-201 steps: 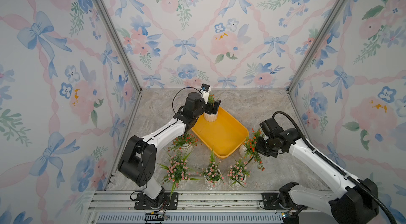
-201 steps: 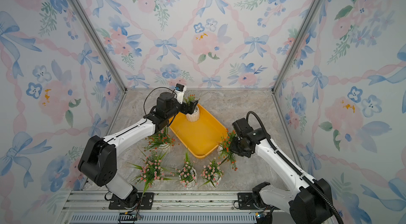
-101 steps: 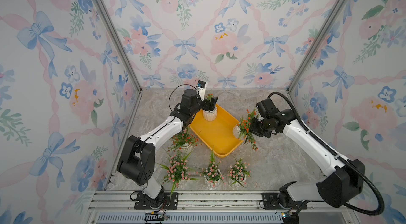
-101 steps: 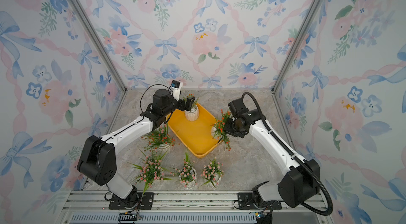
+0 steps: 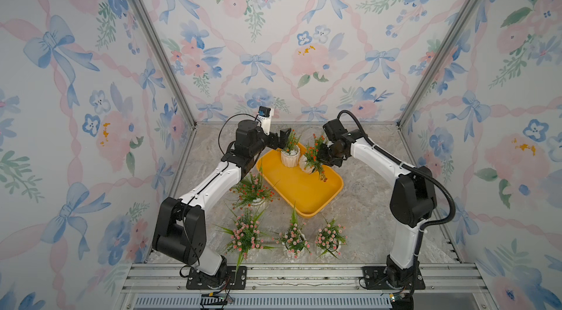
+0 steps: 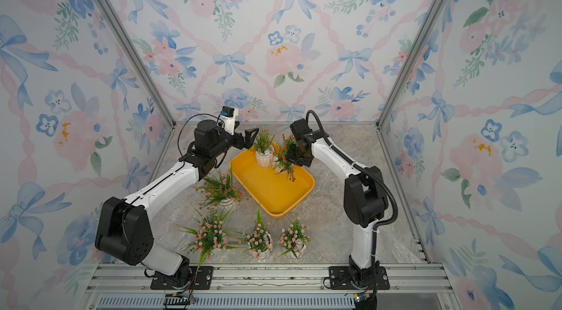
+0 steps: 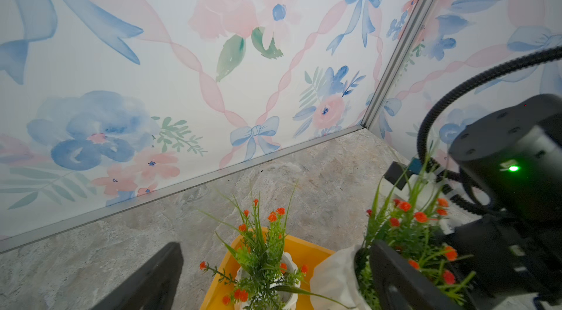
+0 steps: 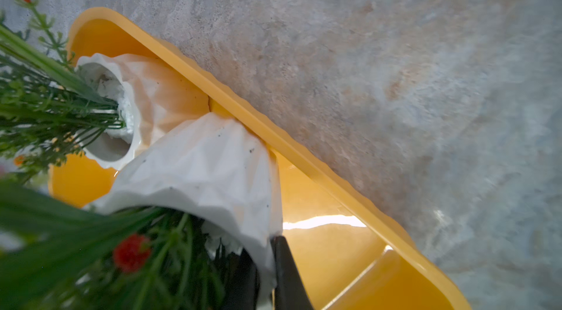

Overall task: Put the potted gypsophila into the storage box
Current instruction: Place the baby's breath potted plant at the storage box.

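Note:
The yellow storage box (image 5: 299, 185) (image 6: 270, 190) lies mid-table. One potted gypsophila with orange blossoms (image 5: 290, 158) (image 7: 287, 266) stands upright in its far corner. My left gripper (image 5: 284, 138) (image 7: 273, 250) hovers open just left of and above that pot, touching nothing. My right gripper (image 5: 322, 158) (image 8: 264, 275) is shut on the rim of a second orange-flowered pot (image 5: 307, 164) (image 8: 206, 165). That pot hangs tilted inside the box, right beside the standing one, its base near the box's wall (image 8: 304, 153). Whether it rests on the box floor I cannot tell.
Another orange-flowered plant (image 5: 252, 190) stands on the marble top left of the box, under my left forearm. Three pink-flowered pots (image 5: 246, 232) (image 5: 293, 238) (image 5: 330, 237) form a row in front of the box. Patterned walls close in the far and side edges.
My right arm has carried its orange-flowered pot from the box's front right corner to its far end beside the standing pot. The left gripper has drawn back slightly from that pot, still open.

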You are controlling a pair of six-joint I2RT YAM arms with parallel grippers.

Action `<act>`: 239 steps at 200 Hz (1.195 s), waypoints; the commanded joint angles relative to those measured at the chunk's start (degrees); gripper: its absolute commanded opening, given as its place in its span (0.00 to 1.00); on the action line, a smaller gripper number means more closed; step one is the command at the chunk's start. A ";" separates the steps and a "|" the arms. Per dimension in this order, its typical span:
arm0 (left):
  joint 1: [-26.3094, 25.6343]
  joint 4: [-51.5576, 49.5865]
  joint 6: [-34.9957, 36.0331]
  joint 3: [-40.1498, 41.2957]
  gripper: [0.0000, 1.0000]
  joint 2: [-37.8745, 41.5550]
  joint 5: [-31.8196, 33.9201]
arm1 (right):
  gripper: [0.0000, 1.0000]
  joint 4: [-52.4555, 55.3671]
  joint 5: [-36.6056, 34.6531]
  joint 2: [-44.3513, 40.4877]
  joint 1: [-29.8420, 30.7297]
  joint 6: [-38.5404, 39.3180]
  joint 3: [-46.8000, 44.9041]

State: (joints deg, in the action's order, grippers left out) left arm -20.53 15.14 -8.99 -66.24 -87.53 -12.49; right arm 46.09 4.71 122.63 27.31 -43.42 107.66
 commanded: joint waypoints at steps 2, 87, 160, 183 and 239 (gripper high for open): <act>0.82 -0.13 1.48 1.92 0.98 1.42 -0.45 | 0.00 0.03 -2.01 3.87 1.13 -0.04 6.37; 1.24 -0.19 -2.57 1.02 0.98 0.61 3.43 | 0.00 14.71 -4.57 11.73 1.55 4.05 19.79; 0.94 -0.23 -3.71 2.18 0.98 1.98 6.61 | 0.00 14.98 -3.72 14.52 1.43 6.24 22.05; 0.94 -0.23 -3.53 3.06 0.98 2.96 7.78 | 0.00 14.08 -3.12 15.56 1.56 5.99 22.93; 1.02 -0.26 -2.90 4.34 0.98 4.07 8.34 | 0.00 12.55 -1.72 17.76 2.40 5.31 24.29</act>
State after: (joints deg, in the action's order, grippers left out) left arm -19.55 15.11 -12.03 -63.22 -85.10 -5.08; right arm 59.83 1.69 138.17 28.93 -38.09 128.92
